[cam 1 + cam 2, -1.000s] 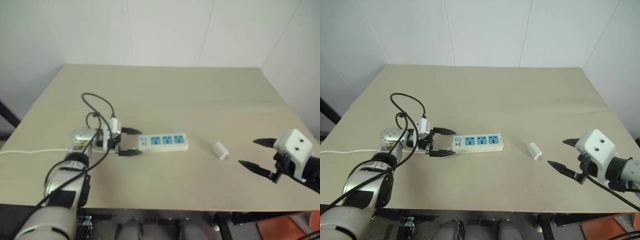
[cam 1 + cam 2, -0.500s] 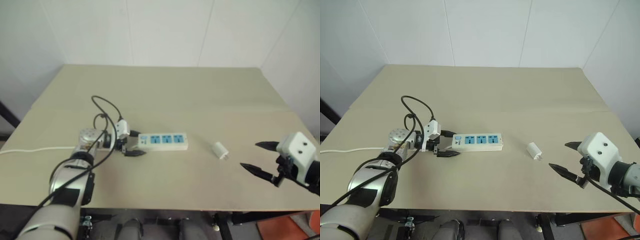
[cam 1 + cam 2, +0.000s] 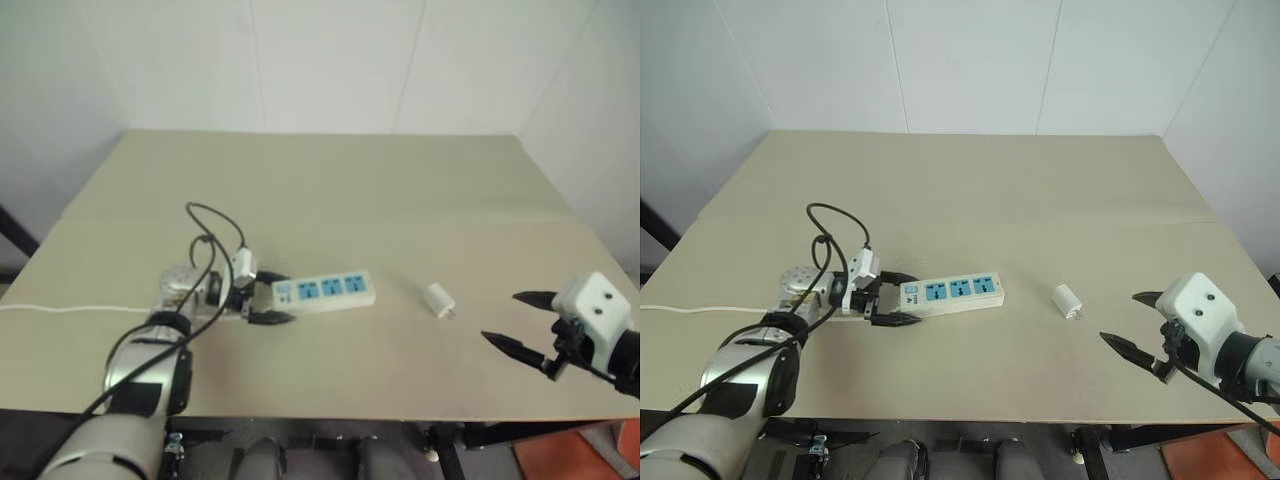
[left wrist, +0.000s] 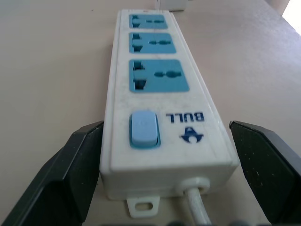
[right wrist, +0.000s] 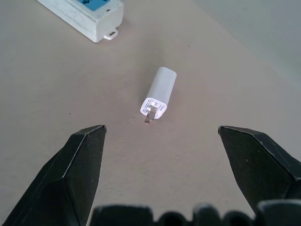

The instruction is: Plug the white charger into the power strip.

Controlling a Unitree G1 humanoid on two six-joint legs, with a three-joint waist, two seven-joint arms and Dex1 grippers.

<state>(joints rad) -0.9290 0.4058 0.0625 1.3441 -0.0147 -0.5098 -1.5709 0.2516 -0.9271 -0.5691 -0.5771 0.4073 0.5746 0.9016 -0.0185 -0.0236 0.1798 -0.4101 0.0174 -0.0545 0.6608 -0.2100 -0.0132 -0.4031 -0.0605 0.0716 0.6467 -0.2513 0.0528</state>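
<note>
Switch in left wrist view, charger prongs in right — claws agape.

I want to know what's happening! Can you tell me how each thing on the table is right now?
power strip: flat on the table, all three sockets empty.
white charger: lying on its side, unplugged, nobody holding it.
left claw: open, around the strip's switch end.
right claw: open, holding nothing, short of the charger.
</note>
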